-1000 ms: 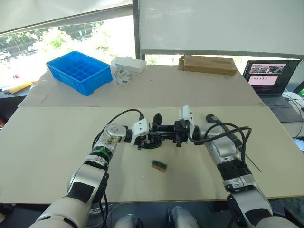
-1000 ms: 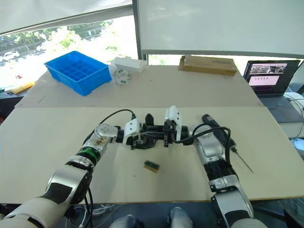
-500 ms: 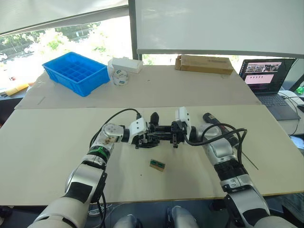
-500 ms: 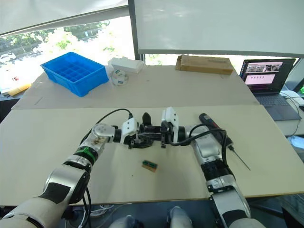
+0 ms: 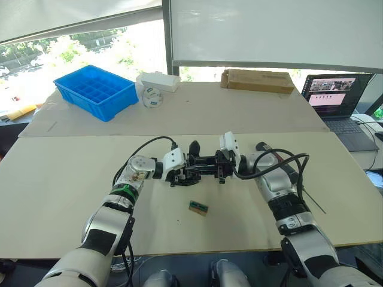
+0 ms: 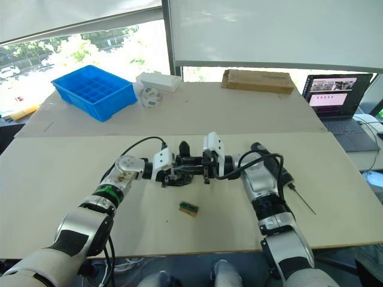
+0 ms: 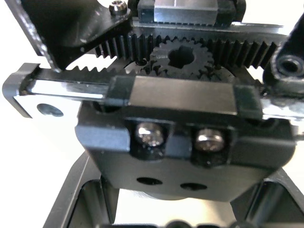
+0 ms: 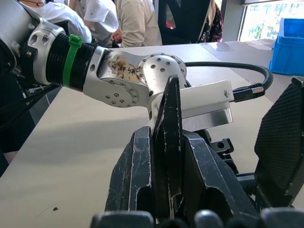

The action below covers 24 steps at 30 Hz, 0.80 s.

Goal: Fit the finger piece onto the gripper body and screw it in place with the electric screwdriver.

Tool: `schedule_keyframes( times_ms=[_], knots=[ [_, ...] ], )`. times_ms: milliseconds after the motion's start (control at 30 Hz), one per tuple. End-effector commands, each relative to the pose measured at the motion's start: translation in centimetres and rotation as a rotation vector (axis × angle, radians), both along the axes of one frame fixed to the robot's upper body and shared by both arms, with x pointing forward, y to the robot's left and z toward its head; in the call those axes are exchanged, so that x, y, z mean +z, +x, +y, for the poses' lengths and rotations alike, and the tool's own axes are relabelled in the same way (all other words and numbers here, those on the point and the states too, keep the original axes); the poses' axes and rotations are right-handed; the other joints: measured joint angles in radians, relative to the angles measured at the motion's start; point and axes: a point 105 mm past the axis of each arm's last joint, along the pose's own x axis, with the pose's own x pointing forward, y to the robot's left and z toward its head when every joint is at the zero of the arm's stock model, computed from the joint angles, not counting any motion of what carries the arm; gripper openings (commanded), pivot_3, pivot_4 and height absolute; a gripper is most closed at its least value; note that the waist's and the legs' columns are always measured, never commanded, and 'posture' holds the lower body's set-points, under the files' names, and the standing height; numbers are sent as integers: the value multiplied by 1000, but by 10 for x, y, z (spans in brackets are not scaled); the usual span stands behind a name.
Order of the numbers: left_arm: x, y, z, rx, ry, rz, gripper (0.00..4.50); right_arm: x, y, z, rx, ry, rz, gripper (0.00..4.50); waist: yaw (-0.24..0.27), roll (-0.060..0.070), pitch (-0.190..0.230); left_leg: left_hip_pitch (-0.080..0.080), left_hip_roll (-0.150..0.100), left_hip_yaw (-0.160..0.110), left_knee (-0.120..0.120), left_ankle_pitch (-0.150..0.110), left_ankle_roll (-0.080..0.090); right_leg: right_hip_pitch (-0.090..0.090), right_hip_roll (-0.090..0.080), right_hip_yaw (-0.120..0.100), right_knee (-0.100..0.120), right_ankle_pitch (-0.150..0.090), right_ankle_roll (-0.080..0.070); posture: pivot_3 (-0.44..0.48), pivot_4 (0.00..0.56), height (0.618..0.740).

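No legible writing on gripper body (image 7: 180,123).

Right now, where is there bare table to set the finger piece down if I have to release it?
Bare tabletop lies left of the left arm, and in front of the green block toward the near edge. It is crowded mid-table, where the left gripper and right gripper meet at the gripper body, and by the electric screwdriver.

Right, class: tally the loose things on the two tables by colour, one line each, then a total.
Blue: 1, the bin
White: 2, the box and the tape roll
Brown: 1, the cardboard box
Green: 1, the small block
Black: 2, the laptop and the electric screwdriver
Total: 7
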Motion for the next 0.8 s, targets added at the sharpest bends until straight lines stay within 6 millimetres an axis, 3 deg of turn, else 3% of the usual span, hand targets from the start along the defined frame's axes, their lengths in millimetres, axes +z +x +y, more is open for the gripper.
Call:
schedule_keyframes(
  times_ms=[33,300,667,800],
  knots=[
    [17,1,-16,-54,-23,-71,2366,-30,2,-1,-30,-103,71,358,1,0,0,0,0,0,0,0,0,0,0,0,0,0,0,0,150,738],
    [18,2,-13,-50,-15,-73,2366,-47,-1,-17,-53,-82,72,358,5,0,0,0,0,0,0,0,0,1,-2,0,0,0,0,0,150,738],
    [22,5,-10,-40,-6,-85,2366,-57,-13,-10,71,-135,220,358,8,0,0,0,0,-1,-1,0,0,1,-2,0,-1,0,0,0,150,738],
    [23,6,-9,-33,-6,-87,2366,-66,-4,-15,-2,-203,227,358,8,0,0,0,-1,-2,-2,0,1,1,-3,0,-2,0,0,0,150,738]
  ],
)
